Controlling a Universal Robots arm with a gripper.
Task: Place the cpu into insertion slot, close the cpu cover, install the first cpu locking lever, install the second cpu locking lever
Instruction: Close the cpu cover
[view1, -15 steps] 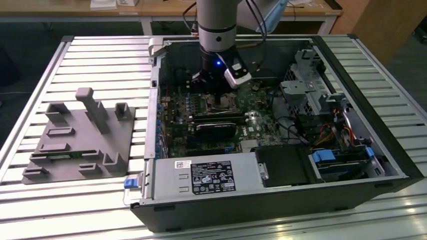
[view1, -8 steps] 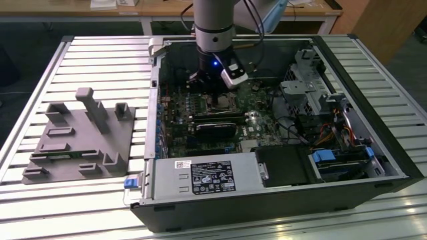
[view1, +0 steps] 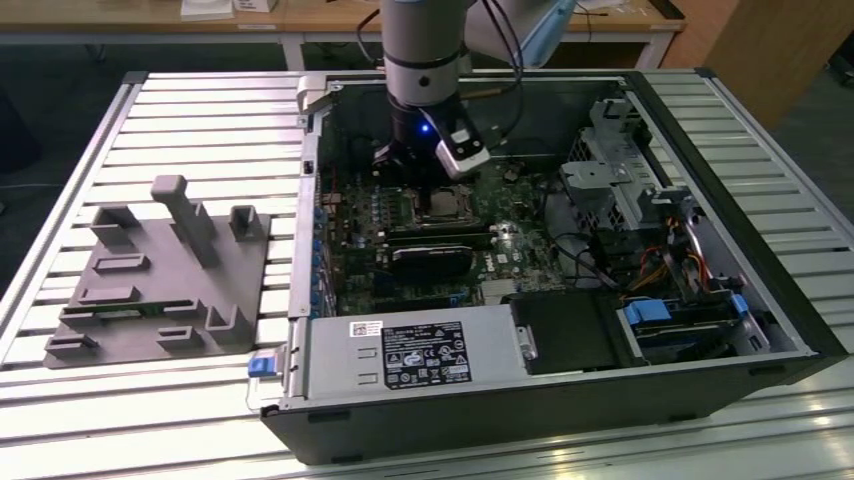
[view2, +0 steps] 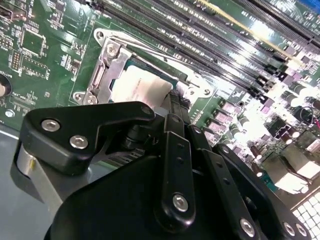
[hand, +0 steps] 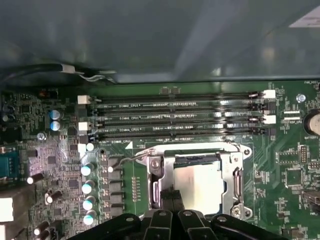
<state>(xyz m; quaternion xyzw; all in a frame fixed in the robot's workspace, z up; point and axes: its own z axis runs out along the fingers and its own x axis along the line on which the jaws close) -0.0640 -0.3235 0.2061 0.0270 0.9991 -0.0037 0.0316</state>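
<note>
Silvery cover (hand: 156, 172): lies flat around cpu (hand: 200, 182).
Hand (hand: 173, 194): pinched narrow, tips at cover's edge, just beside cpu.

You're looking at a dull silvery-tan square metal cpu (hand: 200, 184) framed by the thin silvery metal cpu cover (hand: 236, 175), on a green circuit board (hand: 285, 165) (long black slots (hand: 175, 120) stripe it beside the cover).

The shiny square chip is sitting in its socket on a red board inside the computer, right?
Almost. The board is green, not red, as the first wrist view shows. The rest holds: the shiny square chip sits in its socket on that green board, inside the computer.
</note>
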